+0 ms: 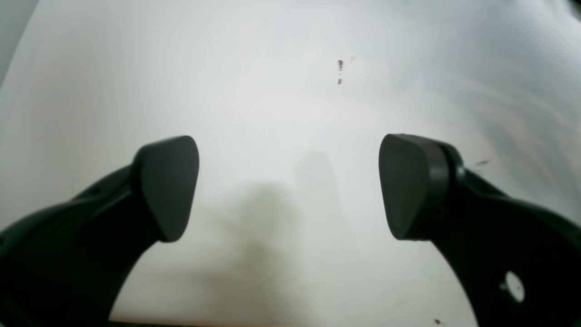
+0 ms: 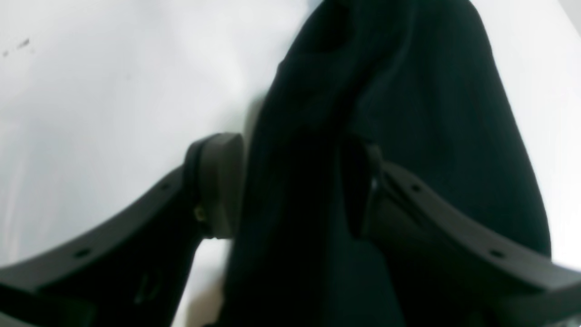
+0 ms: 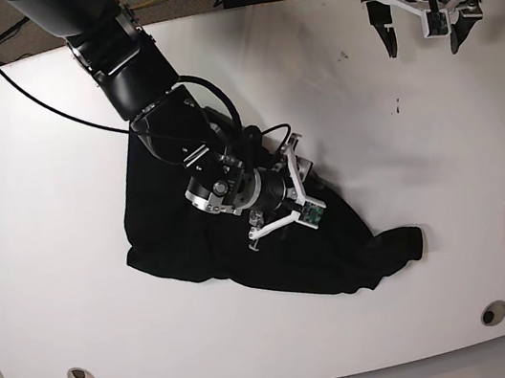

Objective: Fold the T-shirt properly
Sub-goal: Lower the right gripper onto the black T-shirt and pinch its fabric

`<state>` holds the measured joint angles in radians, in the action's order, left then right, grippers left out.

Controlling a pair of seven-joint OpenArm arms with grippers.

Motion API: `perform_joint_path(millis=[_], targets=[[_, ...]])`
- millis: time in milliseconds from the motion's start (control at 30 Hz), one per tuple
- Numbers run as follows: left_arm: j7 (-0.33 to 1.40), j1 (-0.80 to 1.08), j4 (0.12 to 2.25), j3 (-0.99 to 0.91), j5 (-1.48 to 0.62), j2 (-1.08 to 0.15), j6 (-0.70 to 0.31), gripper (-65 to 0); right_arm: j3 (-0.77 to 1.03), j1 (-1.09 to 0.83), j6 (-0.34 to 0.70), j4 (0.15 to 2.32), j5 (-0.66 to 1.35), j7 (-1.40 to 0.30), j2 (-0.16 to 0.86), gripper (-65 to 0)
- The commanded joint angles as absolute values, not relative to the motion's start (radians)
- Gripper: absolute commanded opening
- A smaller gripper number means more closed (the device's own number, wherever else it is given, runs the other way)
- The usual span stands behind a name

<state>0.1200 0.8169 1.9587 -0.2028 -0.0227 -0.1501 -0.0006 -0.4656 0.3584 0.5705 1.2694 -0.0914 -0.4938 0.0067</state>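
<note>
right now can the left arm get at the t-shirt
Probably not without a long move. The left pincer hangs open over bare table at the far edge, well apart from the T-shirt, where the right pincer is still part open over the cloth.

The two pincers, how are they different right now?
The left pincer is wide open with nothing between its pads; the right pincer is part open over the black T-shirt. In the base view, the left pincer hangs above bare white table near the far edge, while the right pincer sits low in the middle, over the crumpled shirt. Both have dark pads.
</note>
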Motion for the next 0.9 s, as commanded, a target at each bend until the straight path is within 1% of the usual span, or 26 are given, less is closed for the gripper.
perform_joint_path(millis=[0,200,333,633,867], targets=[[0.104,0.823,1.977,-0.206,-0.024,-0.154,0.005,-5.8,-0.484,0.366,0.584,1.299,-0.081,-0.484,0.025,-31.7],[0.105,0.794,1.975,-0.206,-0.024,-0.154,0.005,-5.8,-0.486,0.282,0.585,1.445,-0.081,-0.555,0.099,-31.7],[0.105,0.791,1.975,-0.206,-0.024,-0.154,0.005,-5.8,-0.486,0.220,0.585,1.515,-0.081,-0.570,0.142,-31.7],[0.107,0.771,1.975,-0.205,-0.024,-0.154,0.005,-5.8,-0.484,0.197,0.579,1.517,-0.081,-0.567,0.196,-32.0],[0.107,0.769,1.974,-0.191,-0.022,-0.154,0.005,-5.8,-0.481,0.202,0.578,1.511,-0.081,-0.567,0.199,-32.2]])
